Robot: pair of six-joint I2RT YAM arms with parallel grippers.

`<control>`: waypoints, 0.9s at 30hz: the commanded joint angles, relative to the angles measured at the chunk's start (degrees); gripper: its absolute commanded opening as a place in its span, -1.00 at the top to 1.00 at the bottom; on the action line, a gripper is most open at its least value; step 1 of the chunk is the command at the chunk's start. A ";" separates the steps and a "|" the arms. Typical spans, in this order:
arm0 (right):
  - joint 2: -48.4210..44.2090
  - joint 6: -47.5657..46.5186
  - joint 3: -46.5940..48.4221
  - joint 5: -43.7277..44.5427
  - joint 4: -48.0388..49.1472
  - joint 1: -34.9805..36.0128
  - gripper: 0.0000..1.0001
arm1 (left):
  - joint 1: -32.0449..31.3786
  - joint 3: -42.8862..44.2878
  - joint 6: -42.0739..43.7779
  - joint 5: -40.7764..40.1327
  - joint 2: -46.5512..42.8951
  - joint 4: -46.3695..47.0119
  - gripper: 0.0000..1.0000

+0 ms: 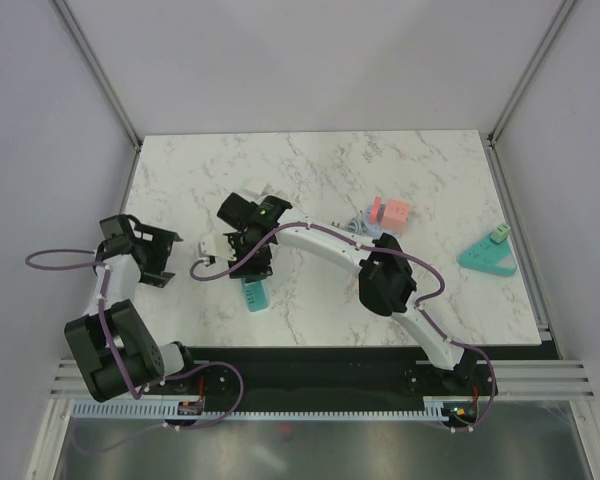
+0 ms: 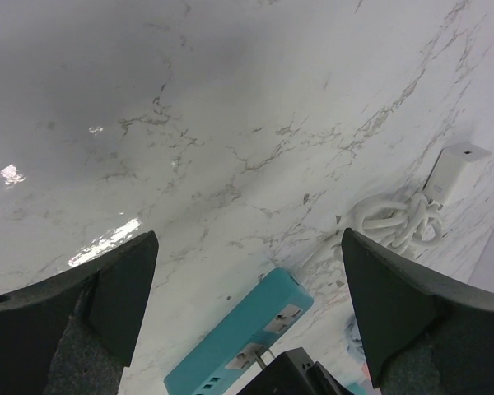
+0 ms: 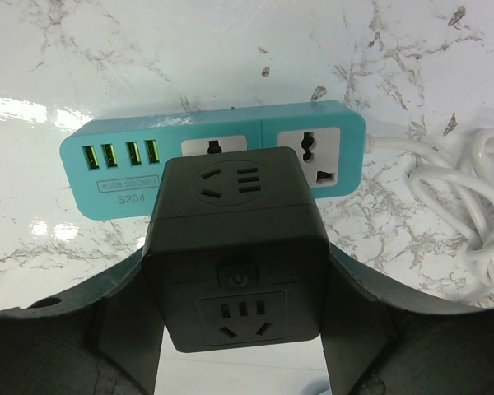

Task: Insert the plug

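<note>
Right jaws clamp a black cube-shaped plug adaptor (image 3: 239, 206) over the teal plastic power strip (image 3: 115, 156), at 8 o'clock on the white marble desk (image 1: 380, 170), likely to line its prongs with a socket. Left jaws gape apart at 9 o'clock, out of the way.

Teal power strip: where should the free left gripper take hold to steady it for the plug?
Probably the USB end, pinched across its narrow width from above. The teal power strip lies flat with straight, parallel long sides; the black adapter in the right gripper crowds the socket half, and the white cord exits there.
</note>
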 commanded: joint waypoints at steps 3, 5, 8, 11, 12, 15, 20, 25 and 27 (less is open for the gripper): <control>-0.39 0.39 1.49 -2.27 -1.55 0.67 1.00 | 0.34 3.08 -3.04 4.15 2.35 1.26 -0.99; -0.39 0.57 1.23 -2.01 -1.72 0.67 1.00 | 0.42 3.35 -3.30 4.68 2.35 1.35 -0.99; -0.21 0.83 1.06 -2.01 -2.16 0.85 1.00 | 0.42 3.18 -3.66 4.60 2.09 1.35 -0.99; 0.05 1.27 1.14 -2.18 -2.43 1.20 1.00 | 0.42 3.00 -3.39 4.42 2.26 1.70 -0.99; 0.05 1.36 1.14 -2.18 -2.51 1.29 1.00 | 0.42 2.91 -2.87 4.50 2.17 1.96 -1.00; 0.14 1.71 1.14 -2.10 -2.78 1.64 1.00 | 0.42 2.21 -2.51 4.15 1.74 2.92 -0.99; 0.67 2.24 1.32 -1.49 -2.78 1.90 1.00 | 0.42 1.24 -3.22 4.85 1.91 3.72 -1.00; 2.60 3.99 2.28 2.47 -1.55 1.90 1.00 | 0.42 1.51 -3.48 5.39 2.35 3.72 -1.00; 3.56 5.14 3.07 2.74 -1.46 1.99 1.00 | 0.42 1.50 -3.57 5.47 2.26 3.72 -0.99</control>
